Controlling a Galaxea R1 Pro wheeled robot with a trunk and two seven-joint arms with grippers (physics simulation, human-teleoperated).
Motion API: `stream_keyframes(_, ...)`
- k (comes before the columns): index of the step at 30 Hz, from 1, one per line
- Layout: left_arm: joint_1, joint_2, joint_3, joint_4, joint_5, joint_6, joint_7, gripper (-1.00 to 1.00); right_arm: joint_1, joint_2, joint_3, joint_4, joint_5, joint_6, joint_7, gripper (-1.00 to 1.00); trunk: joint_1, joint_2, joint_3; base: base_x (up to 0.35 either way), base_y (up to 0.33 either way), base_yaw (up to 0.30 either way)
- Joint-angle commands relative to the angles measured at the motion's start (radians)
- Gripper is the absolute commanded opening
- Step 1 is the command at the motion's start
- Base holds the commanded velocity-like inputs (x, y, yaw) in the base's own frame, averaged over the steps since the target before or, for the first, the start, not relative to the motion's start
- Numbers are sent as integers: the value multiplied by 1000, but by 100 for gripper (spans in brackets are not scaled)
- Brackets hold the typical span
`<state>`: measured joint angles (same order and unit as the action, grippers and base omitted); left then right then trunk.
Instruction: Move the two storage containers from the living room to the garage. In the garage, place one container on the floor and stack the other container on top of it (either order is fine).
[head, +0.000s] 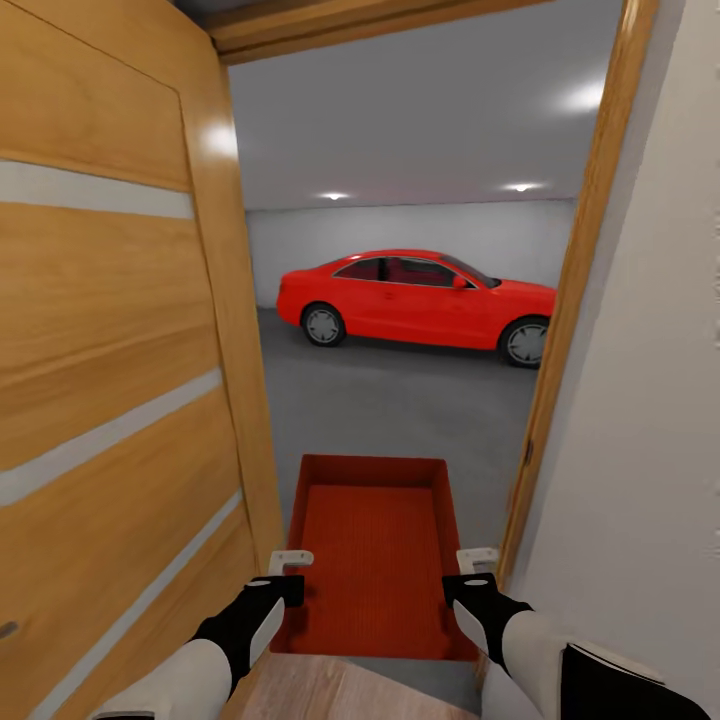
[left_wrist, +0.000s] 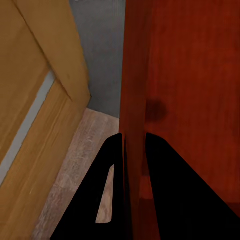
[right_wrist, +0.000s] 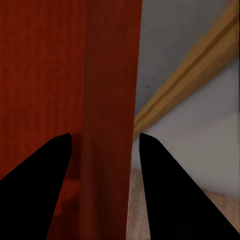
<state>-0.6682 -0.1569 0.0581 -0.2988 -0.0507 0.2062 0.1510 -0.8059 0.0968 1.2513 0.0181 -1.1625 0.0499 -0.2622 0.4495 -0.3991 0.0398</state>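
Observation:
One orange-red storage container (head: 375, 540), open-topped and empty, hangs low in front of me in a doorway, its far end over the garage floor (head: 400, 400). My left gripper (head: 283, 575) is shut on the container's left wall, and my right gripper (head: 478, 570) is shut on its right wall. In the left wrist view the black fingers (left_wrist: 165, 190) of the left gripper (left_wrist: 134, 145) pinch the container's wall (left_wrist: 135, 75). In the right wrist view the right gripper (right_wrist: 105, 145) straddles the other wall (right_wrist: 112, 75).
An open wooden door (head: 110, 400) stands close on the left. The wooden door frame (head: 560, 330) and a white wall (head: 640, 400) are close on the right. A red car (head: 420, 300) is parked across the grey garage. Light wood planks (head: 330, 690) lie under me.

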Motion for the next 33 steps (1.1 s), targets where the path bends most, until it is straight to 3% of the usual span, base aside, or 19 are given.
stream_keyframes(1, 1, 7, -7, 20, 2, 5, 1, -100, -1, -6, -20, -1, 7, -8, -2, -100, 1, -1, 0, 62, 56, -241)
stream_keyframes(15, 1, 7, -7, 20, 2, 5, 2, -100, -1, -6, -20, -1, 7, -8, -2, -100, 1, -1, 0, 7, 7, -255)
stream_keyframes(33, 1, 7, -7, 20, 2, 6, 1, -100, -1, -6, -21, -1, 7, -8, -2, -100, 1, -1, 0, 139, 219, -23)
